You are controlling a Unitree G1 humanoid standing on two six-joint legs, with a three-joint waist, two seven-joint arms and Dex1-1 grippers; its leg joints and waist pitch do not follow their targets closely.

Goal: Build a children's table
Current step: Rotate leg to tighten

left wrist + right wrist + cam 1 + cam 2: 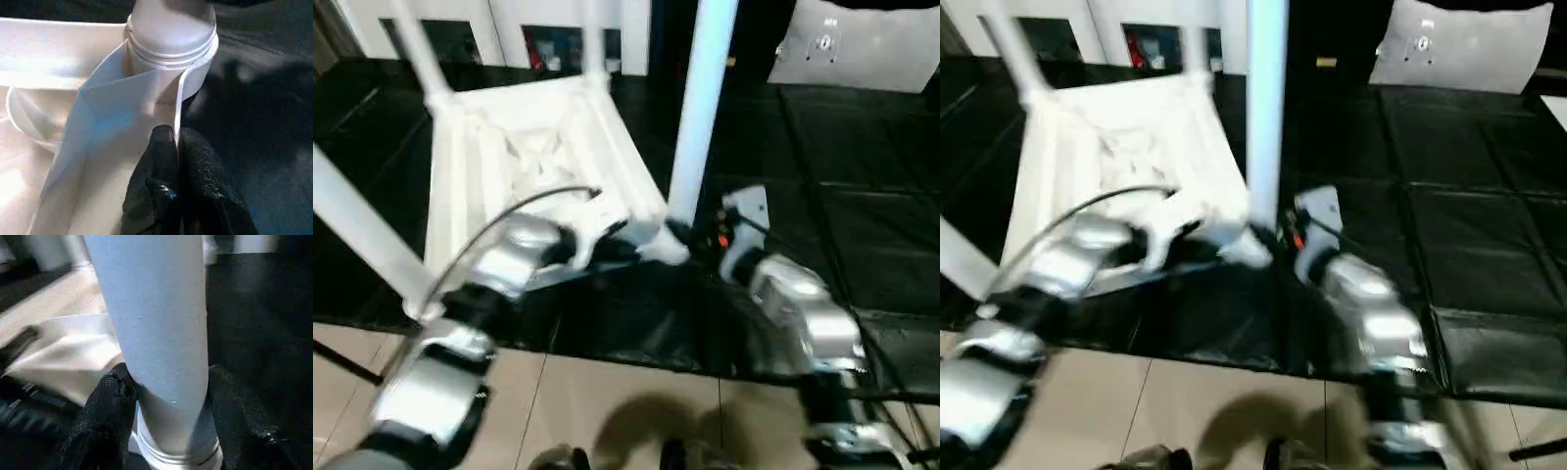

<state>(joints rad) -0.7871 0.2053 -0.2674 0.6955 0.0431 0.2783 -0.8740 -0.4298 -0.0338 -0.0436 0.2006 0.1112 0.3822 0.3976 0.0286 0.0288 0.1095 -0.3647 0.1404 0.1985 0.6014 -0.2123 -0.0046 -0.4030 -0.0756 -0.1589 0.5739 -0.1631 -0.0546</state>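
Observation:
The children's table lies upside down on black mats, its white ribbed underside [524, 162] facing up. White legs rise from its corner sockets; the near-right leg [702, 108] stands upright in its socket [171, 44]. My left gripper [177, 147] is shut on the top's thin rim [181, 98] just beside that socket. My right gripper [171, 401] is closed around the lower end of the same leg [156, 318], one black finger [105, 401] pressed against each side. Another leg [362, 230] slants out from the near-left corner.
A white cabinet with glass doors [558, 39] stands behind the table. A white board [862, 49] stands at the back right on the mats [862, 196]. Pale floor tiles [607, 401] begin at the mats' near edge.

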